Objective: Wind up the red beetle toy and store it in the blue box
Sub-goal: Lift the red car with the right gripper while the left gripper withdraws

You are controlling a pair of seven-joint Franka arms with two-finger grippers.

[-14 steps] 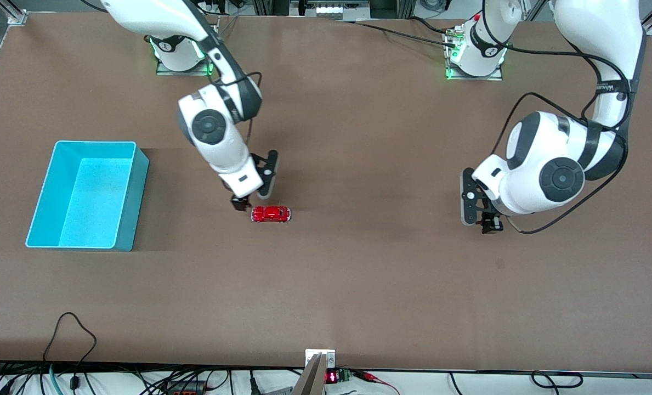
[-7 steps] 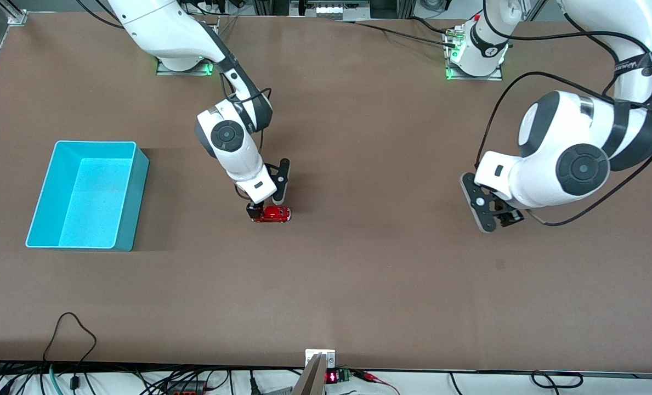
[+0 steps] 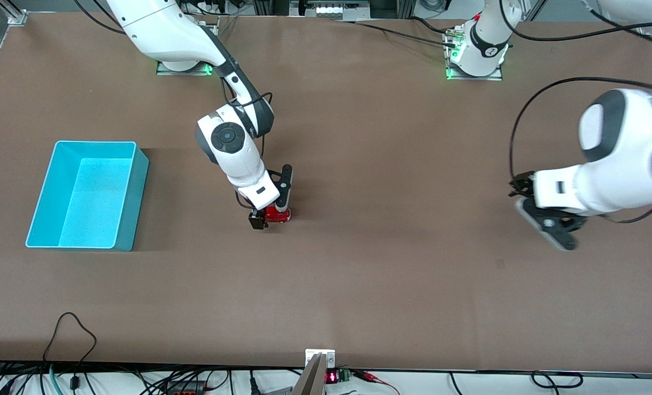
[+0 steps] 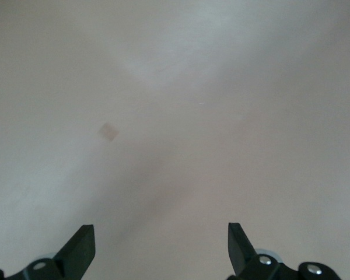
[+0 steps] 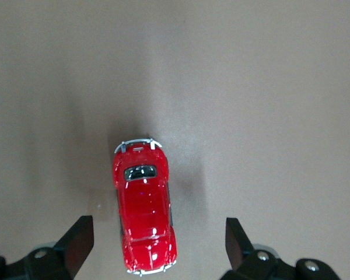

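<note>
Brown matte sheeting covers the table (image 3: 358, 274), smooth and uniform, with black cables bunched along the edge nearest the front camera.

The red toy car (image 3: 275, 214) is found on the table near its middle, toward the right arm's end. In the front view it is largely covered by the right gripper (image 3: 271, 211), which is lowered directly over it. The right wrist view supplies what the front view hides: a glossy, rounded beetle-shaped body (image 5: 143, 214) with a small dark window and silvery trim at both ends, resting on its wheels between the two black fingers (image 5: 76, 242). The fingers are spread wide, one on each side of the car, and no contact with it is seen.

The blue box (image 3: 51, 192) is seen only in the front view, at the right arm's end of the table and well apart from the car. It is a light cyan rectangular bin of thin plastic with tall walls and a flat bottom, standing upright with nothing in it.

The left gripper (image 3: 550, 227) is held in the air over bare table at the left arm's end. In the left wrist view its black fingers (image 4: 79, 251) are spread wide over plain table surface, on which one small darker square mark (image 4: 108, 131) is noted.
</note>
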